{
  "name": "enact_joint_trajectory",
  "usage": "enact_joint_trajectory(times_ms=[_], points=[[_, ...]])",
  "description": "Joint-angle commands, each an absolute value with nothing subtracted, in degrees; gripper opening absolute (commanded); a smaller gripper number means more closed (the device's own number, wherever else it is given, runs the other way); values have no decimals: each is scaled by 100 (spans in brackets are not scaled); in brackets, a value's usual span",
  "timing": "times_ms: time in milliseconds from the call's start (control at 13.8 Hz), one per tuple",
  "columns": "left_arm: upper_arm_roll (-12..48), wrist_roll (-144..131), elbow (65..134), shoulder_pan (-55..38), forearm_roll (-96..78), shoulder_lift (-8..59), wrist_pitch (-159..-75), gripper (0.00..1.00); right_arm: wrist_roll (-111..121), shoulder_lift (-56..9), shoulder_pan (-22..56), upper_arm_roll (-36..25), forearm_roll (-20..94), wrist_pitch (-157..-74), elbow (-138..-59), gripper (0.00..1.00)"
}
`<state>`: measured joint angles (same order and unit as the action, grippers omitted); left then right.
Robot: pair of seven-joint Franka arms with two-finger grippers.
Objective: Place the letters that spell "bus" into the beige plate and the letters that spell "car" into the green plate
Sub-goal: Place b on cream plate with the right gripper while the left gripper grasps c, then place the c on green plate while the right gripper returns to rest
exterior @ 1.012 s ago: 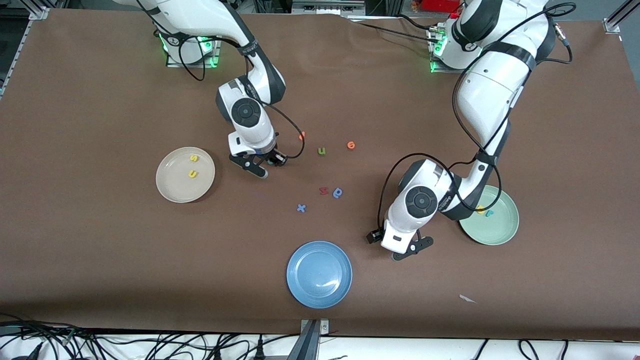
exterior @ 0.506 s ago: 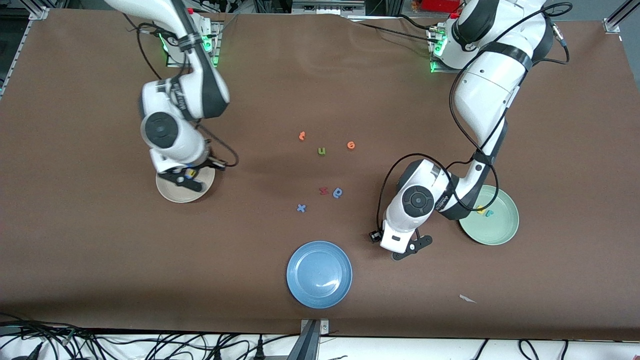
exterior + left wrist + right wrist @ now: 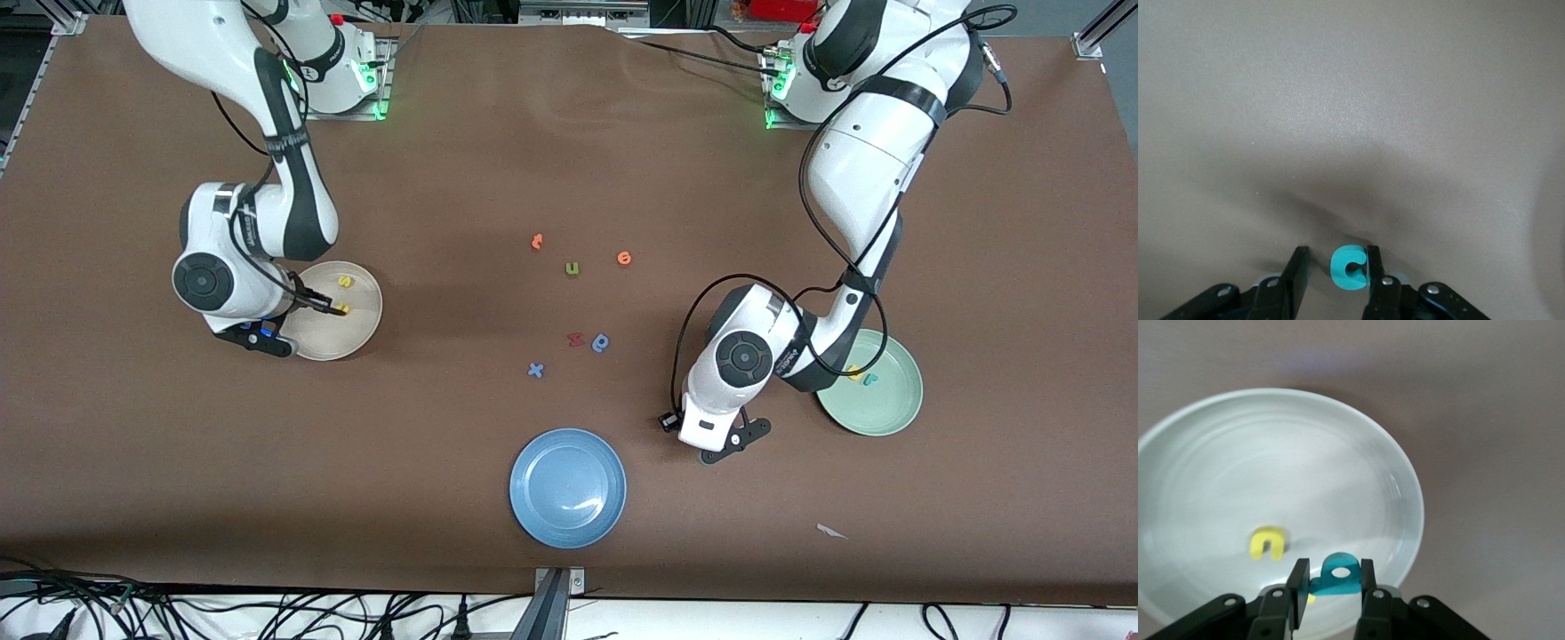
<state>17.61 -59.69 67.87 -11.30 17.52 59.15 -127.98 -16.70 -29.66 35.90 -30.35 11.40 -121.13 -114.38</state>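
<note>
My right gripper [image 3: 262, 338] [image 3: 1332, 569] hangs over the rim of the beige plate [image 3: 360, 333] [image 3: 1218, 453], shut on the teal "b" [image 3: 1337, 577]. In that plate lie the yellow "s" [image 3: 344, 282] and the yellow "u" [image 3: 341, 309] [image 3: 1268, 543]. My left gripper [image 3: 716, 449] [image 3: 1333, 263] is down at the table beside the green plate [image 3: 889, 413], between it and the blue plate. The teal "c" [image 3: 1346, 268] lies between its fingers, touching one, with a gap to the other. The hand hides the "c" in the front view. The yellow "a" [image 3: 855, 373] and the teal "r" [image 3: 871, 379] lie in the green plate.
A blue plate [image 3: 567, 487] sits near the front edge. Mid-table lie two orange letters [image 3: 536, 241] [image 3: 624, 258], an olive "u" [image 3: 572, 268], a red letter [image 3: 575, 339], a blue rounded letter [image 3: 601, 342] and a blue "x" [image 3: 535, 370]. A paper scrap [image 3: 831, 532] lies nearer the front camera than the green plate.
My right arm has swung from the middle of the table to the beige plate, carrying the "b". The left gripper's fingers have narrowed around the "c"; that arm has barely moved.
</note>
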Motion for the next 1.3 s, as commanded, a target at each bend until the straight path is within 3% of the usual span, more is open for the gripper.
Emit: enact_joint_trajectory(times_ms=[0,289,651,940,1084,1229], points=[[1652,-6012,6574,-1257,1652,6056,-12771,33,-1547,-3120,3586,-2988,1362,-12112,-11321,100],[1652,-5985,6583,-1257,1652,6056,-12771,21,-1529,-2691,3621,-3006,1336,-11314,-10821,100],[1644,-5880,6618,-1222,1722,5977,-12675,6,-1433,-2566,3569,-3041,1292,-9356,-8732,100],[1679,-4846,6670,-810,1740,5477,-11700,5,-880,-2164,3472,-3217,1266,-8631,-7999,100],[1679,-3994,6723,-555,1714,5300,-11261,5,-896,-1725,2991,-2737,1135,-8596,-8164,100],[1696,-3239,7029,-187,1723,4985,-11005,4,-897,-1189,2201,-1571,172,-8779,-8672,100]])
